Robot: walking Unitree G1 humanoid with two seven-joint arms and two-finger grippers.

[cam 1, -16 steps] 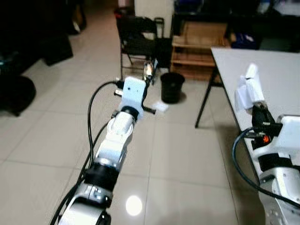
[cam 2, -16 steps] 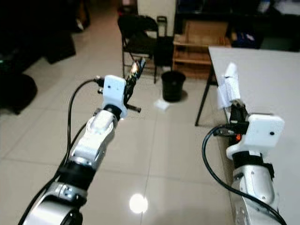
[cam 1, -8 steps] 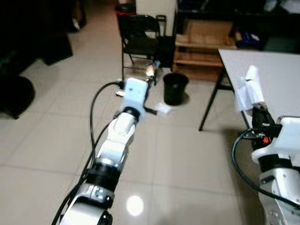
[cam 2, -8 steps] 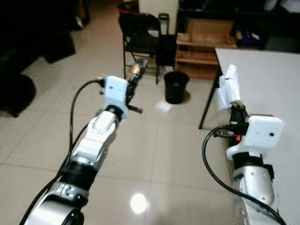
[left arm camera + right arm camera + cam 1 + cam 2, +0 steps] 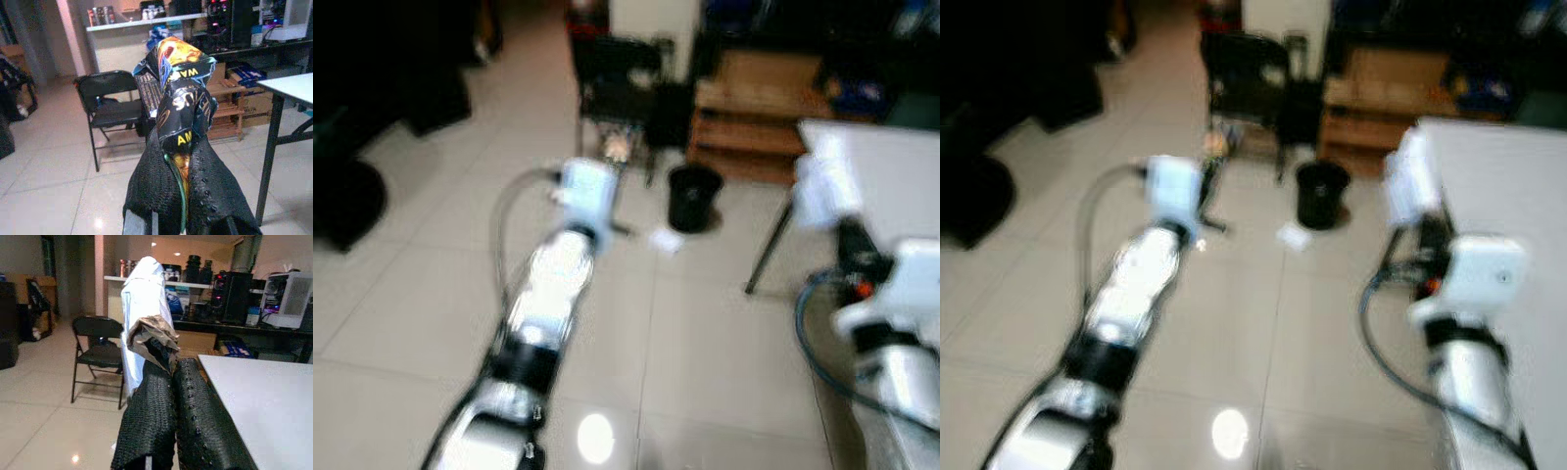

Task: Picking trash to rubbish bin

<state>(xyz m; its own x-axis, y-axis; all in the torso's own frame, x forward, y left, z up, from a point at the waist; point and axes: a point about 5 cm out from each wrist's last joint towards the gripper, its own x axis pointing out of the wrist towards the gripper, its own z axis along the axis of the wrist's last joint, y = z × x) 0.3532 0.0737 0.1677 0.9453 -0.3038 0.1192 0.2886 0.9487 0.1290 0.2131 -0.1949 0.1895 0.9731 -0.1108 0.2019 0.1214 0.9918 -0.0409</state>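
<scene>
Left wrist view shows the left pincer clenched on a crumpled snack wrapper, black with orange and blue print and yellow letters. The wrapper stands up out of the two black fingers, which press together on its lower end. Behind it a black folding chair stands on the pale tiled floor, and a wooden shelf unit stands against the wall.

In the right wrist view, the right pincer is also clenched, grasping a piece of brown paper together with a white tissue or plastic sheet that rises above it. The two fingers touch each other along their length. Beside them is the edge of a white tabletop.

The two head views are blurred. The left arm reaches forward over the floor with the wrapper at its tip. Beyond it a round black rubbish bin stands on the floor near the table leg, in front of the wooden shelf unit. A small white scrap lies on the tiles just beside the bin. The right arm is raised beside the tabletop corner, with the white bundle on top of its pincer.
</scene>
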